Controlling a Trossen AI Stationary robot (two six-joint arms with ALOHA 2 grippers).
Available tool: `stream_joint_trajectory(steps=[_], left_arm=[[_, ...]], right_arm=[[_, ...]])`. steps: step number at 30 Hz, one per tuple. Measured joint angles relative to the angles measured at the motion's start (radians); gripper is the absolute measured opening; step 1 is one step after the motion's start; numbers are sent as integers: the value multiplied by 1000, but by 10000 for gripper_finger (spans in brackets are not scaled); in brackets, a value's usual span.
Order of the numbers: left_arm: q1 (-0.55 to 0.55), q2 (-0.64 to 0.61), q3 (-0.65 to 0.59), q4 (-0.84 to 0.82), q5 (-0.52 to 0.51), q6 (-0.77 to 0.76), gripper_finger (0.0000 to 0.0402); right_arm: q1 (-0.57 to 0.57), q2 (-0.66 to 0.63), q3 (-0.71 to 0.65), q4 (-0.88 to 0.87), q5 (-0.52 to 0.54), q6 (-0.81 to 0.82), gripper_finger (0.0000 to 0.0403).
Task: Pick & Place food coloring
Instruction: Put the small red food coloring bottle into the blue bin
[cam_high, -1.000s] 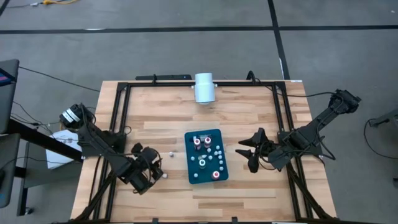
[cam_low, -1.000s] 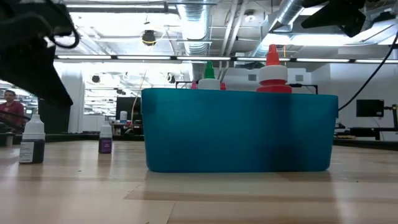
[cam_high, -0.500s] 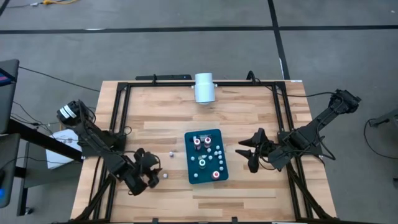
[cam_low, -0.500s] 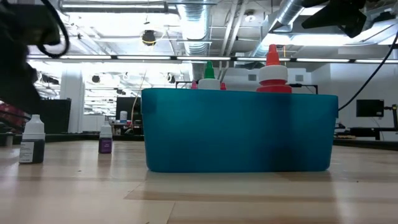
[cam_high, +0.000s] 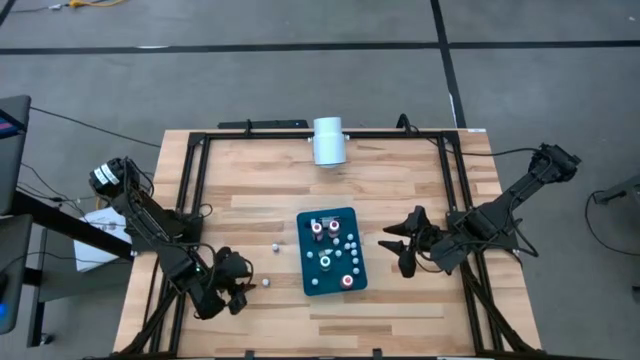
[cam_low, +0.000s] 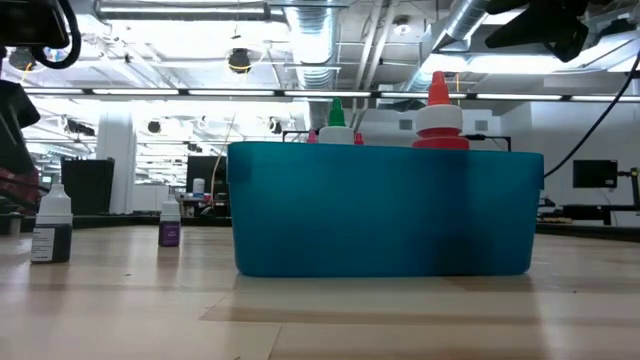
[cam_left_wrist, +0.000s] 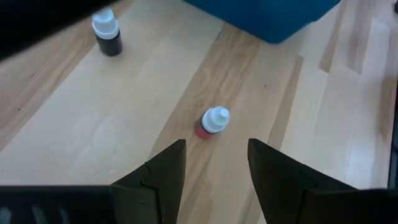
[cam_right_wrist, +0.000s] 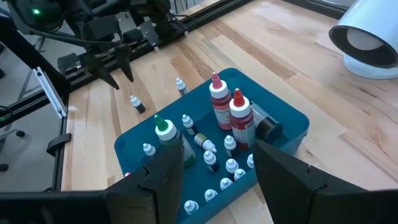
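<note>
While the pale, grained plank tabletop (cam_high: 260, 190) carried everything, the teal rectangular plastic tray (cam_high: 333, 251) sat near its centre, packed with the food coloring bottles (cam_right_wrist: 211, 146): tall red-bodied ones with pointed caps, a green-capped one and many tiny white-capped ones. Two more small bottles stood on bare wood toward the table's left edge, a dark one with a white cap (cam_left_wrist: 107, 38) and a red one with a rounded white cap (cam_left_wrist: 213, 122). Near the front-left corner, the left gripper (cam_left_wrist: 214, 163) hovered over that red bottle with its dark fingers apart, gripping nothing. Beside the tray's right edge, the right gripper (cam_high: 402, 247) hung released and empty. A smooth white cylinder (cam_high: 328, 140) lay at the back edge.
</note>
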Motion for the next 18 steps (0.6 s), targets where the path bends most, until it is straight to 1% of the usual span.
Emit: stream_joint_trajectory(steps=[4,8,12,18], left_arm=[[-13,2,0,-1,-12,24,165],[-19,34,0,-1,-48,39,165],[-20,101,0,17,-53,28,165],[-22,171,0,107,-64,49,165]], right_arm=[[0,0,0,0,0,0,182],[0,0,0,0,0,0,182],[0,0,0,0,0,0,182],[0,0,0,0,0,0,182]])
